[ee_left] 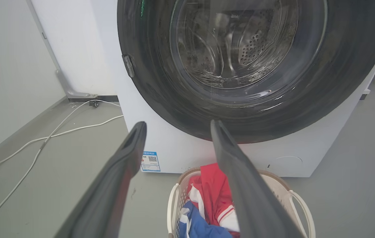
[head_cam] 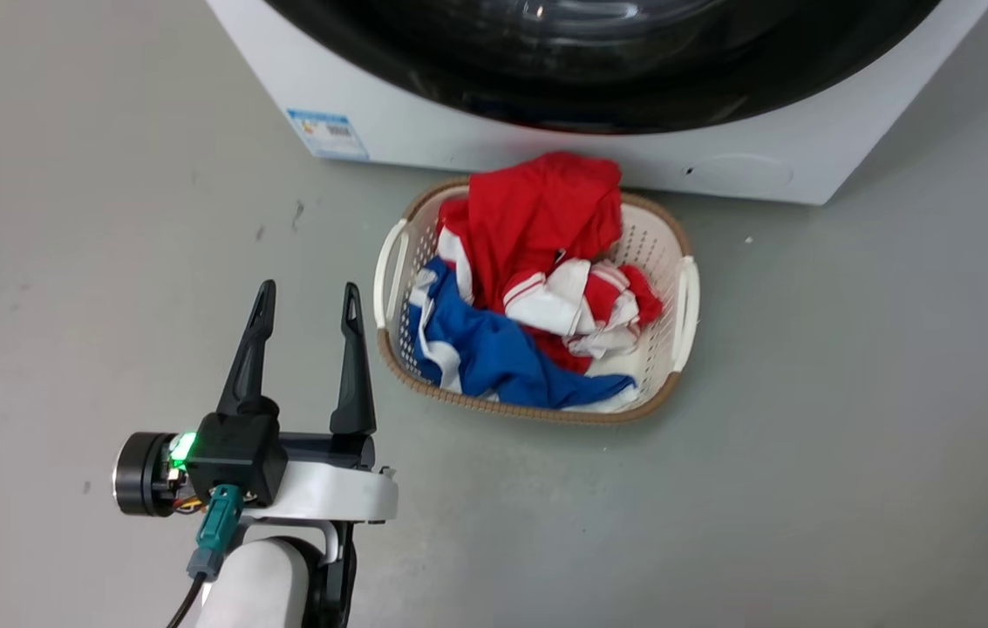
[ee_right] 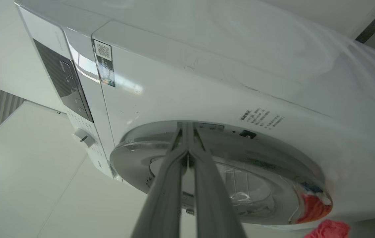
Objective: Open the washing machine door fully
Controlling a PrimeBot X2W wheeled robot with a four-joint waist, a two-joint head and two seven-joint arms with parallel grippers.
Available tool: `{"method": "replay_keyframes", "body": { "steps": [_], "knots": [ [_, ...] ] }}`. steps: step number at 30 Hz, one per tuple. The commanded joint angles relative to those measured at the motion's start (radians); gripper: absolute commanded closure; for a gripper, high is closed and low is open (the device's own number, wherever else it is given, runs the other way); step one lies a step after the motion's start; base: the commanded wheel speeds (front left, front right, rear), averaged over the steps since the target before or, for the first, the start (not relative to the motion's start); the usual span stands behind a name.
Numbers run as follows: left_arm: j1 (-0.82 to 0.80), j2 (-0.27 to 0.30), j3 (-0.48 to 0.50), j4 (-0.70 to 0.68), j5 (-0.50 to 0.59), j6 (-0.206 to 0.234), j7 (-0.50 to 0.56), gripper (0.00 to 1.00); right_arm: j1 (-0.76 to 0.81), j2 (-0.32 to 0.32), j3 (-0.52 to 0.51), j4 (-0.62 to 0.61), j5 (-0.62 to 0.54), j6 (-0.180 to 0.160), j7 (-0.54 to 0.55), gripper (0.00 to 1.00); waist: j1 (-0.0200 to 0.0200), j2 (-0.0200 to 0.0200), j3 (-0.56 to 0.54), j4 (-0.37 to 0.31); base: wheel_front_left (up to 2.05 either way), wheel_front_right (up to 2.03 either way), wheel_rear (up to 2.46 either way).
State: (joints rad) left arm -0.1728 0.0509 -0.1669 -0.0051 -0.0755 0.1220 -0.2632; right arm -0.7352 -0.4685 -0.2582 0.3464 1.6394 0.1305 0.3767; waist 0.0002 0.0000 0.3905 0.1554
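Low before the washing machine (head_cam: 459,131), leftward: left claw (head_cam: 309,288) spread wide, empty, near the laundry basket (head_cam: 685,305). On its front: the washing machine door (ee_left: 161,82), seemingly ajar. Further right: right claw (ee_right: 186,125) pinched narrow, tips at the door's rim. Swinging open apparently all left.

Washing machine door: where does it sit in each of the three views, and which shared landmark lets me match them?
Head view: the washing machine door runs along the top edge, its black rim cropped.
Left wrist view: upper centre and right, face-on.
Right wrist view: lower centre, seen nearly edge-on.
Shared landmark: the red garment below the door.
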Motion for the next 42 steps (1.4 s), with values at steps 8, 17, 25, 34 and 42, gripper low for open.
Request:
{"method": "replay_keyframes", "body": {
  "steps": [8,17,25,34,42],
  "knots": [
    [-0.042,-0.001,-0.034,-0.018,-0.029,0.021,-0.003,0.0,-0.207,-0.072,0.11,0.109,-0.062,0.0,0.084,1.0,-0.0002,0.0,0.112,0.068,0.0,0.0,0.0],
    [-0.059,0.0,-0.066,-0.025,-0.052,0.046,-0.003,0.0,-0.374,-0.088,0.214,0.205,-0.148,0.0,0.156,1.0,-0.0002,0.0,0.168,0.107,0.0,0.0,0.0],
    [-0.069,0.0,-0.077,-0.025,-0.06,0.057,-0.003,0.0,-0.413,-0.057,0.269,0.222,-0.198,0.0,0.214,1.0,-0.0002,0.0,0.191,0.113,0.0,0.0,0.0],
    [-0.064,0.0,-0.066,-0.018,-0.053,0.058,-0.003,0.0,-0.306,-0.018,0.283,0.108,-0.182,0.002,0.287,1.0,-0.0002,0.0,0.169,0.083,0.0,0.0,0.0],
    [-0.05,0.0,-0.046,-0.014,-0.031,0.049,-0.003,0.0,-0.179,0.007,0.309,-0.049,-0.164,0.002,0.352,1.0,-0.0002,0.0,0.142,0.044,0.0,0.0,0.0]
  ]
}}
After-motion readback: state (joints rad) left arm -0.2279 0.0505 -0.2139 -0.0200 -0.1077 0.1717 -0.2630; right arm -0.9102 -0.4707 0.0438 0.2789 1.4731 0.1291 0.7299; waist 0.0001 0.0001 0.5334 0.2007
